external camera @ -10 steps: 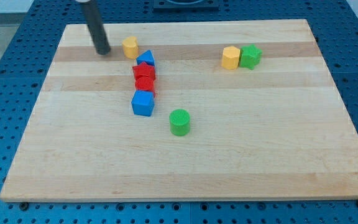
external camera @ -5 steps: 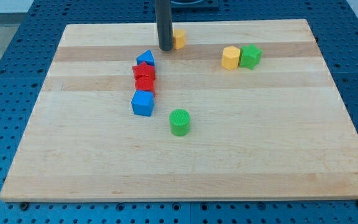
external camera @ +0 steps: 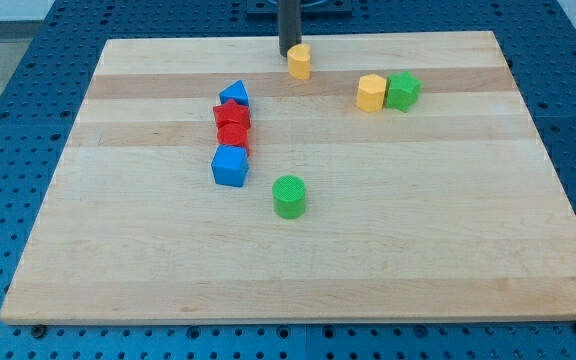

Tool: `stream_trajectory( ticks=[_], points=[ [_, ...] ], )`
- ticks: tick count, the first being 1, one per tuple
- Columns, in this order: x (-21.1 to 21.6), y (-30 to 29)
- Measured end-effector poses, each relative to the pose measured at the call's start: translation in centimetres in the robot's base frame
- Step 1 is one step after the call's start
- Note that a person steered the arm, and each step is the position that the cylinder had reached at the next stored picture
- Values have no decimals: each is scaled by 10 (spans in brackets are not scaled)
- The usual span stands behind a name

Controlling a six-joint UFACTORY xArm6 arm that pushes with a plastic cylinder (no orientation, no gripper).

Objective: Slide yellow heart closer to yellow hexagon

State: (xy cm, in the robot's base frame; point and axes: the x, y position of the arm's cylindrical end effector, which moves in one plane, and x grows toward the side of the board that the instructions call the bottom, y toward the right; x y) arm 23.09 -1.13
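Near the top edge of the wooden surface, a little left of centre, my tip stands at the end of a straight dark rod that comes down from above the view. There is no hand on this arm, only the rod, so nothing is spread, pressed together or pinching. The tip sits just up and to the left of the yellow heart, so close that they look to be touching, though I cannot tell for certain.

The yellow heart lies near the top of the surface. To its right and slightly lower, a short way off, is the yellow hexagon. Pressed against the hexagon's right side is a green block with a star-like outline.

To the lower left of the heart, well apart from it, a column of blocks runs downward. At its top is a blue triangle. Directly below are two red blocks stacked one above the other in the view and touching, their shapes hard to make out. Below them is a blue cube.

Farther down and to the right of the blue cube, standing alone near the middle of the surface, is a green cylinder.

The surface is a pale wooden board resting on a blue perforated base.
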Motion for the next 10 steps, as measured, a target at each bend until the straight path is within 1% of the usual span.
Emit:
stream_trajectory(
  ticks=[2, 3, 5, 8, 10],
  points=[
    [30, 31],
    [37, 31],
    [51, 31],
    [53, 2],
    [72, 2]
  ],
)
